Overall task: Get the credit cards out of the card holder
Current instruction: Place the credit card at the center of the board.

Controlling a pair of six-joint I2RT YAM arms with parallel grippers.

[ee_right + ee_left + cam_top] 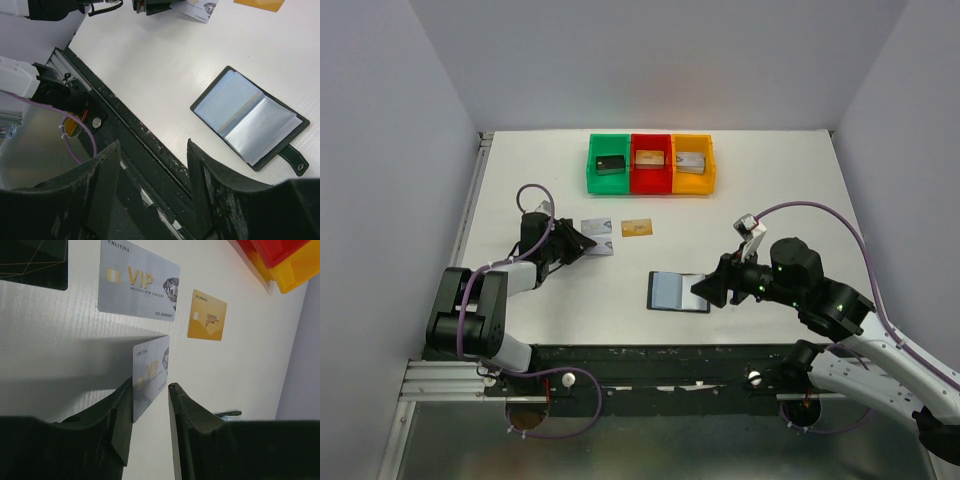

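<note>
Card holder (pixel 678 292): lies spread open on the surface (pixel 770 190), blue-grey faces up, just at 9 o'clock of the right tool (pixel 708 291).
Right tool: jaws spread wide, holding nothing.
Right arm: stretched well above the table, tool pointing to 9 o'clock.
Left tool (pixel 150 405): jaws narrowly parted; a tilted silver card (pixel 151 371) stands on edge between them, against one finger, clear of the other.
Other cards: flat silver card (pixel 137 282) at 12 o'clock of the left tool, gold card (pixel 206 315) at 2, black card (pixel 30 262) at 10.
Left arm: elbow bent, wrist low, tool pointing to 3 o'clock.
</note>
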